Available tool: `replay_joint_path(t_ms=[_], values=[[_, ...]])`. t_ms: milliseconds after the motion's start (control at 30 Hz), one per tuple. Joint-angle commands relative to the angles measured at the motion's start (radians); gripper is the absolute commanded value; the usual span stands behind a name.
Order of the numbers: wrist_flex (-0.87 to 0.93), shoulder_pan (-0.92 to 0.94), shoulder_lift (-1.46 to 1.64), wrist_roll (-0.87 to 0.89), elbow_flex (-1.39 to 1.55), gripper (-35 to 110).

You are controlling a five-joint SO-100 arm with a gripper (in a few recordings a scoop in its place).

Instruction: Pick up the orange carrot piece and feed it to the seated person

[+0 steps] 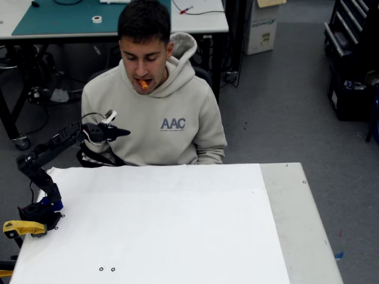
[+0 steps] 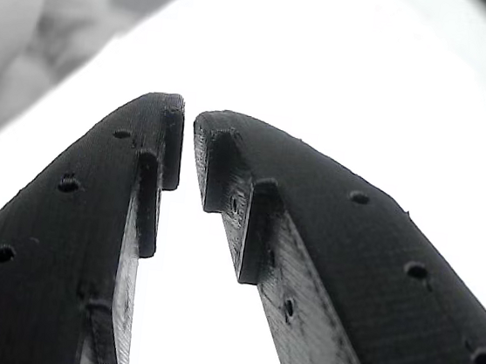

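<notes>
One carrot (image 1: 143,84) end shows, small and bright orange, between the person's (image 1: 155,112) lips; its other end is hidden in the mouth. Table edge cuts off the person's lower body. Gripper (image 1: 122,132) hangs near the chest, tips nearly together (image 2: 187,136), holding nothing, above the white table (image 1: 177,225).

The arm (image 1: 47,151) is made of black segments, with a thin black cable that loops above its upper part. Near the wrist there is a small white part (image 1: 110,116). The base has a blue piece (image 1: 55,204), and a yellow clamp (image 1: 22,228) sits beside it at the desk (image 1: 177,225) edge. In the wrist view the fingers (image 2: 90,217) are matte black — the surface shows fine printed layers, small round screw holes and stepped notches on the inner sides.
</notes>
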Motion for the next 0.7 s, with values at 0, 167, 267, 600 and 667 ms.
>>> replay_joint_path(t_ms=[0,167,267,600,667], values=[[0.009,-0.031,0.229,0.038,0.209,-2],[0.011,-0.061,0.422,0.087,0.511,-2],[0.011,-0.063,0.545,0.098,0.684,-2],[0.014,-0.052,0.850,0.097,1.091,-2],[0.015,-0.052,0.867,0.097,1.131,-2]])
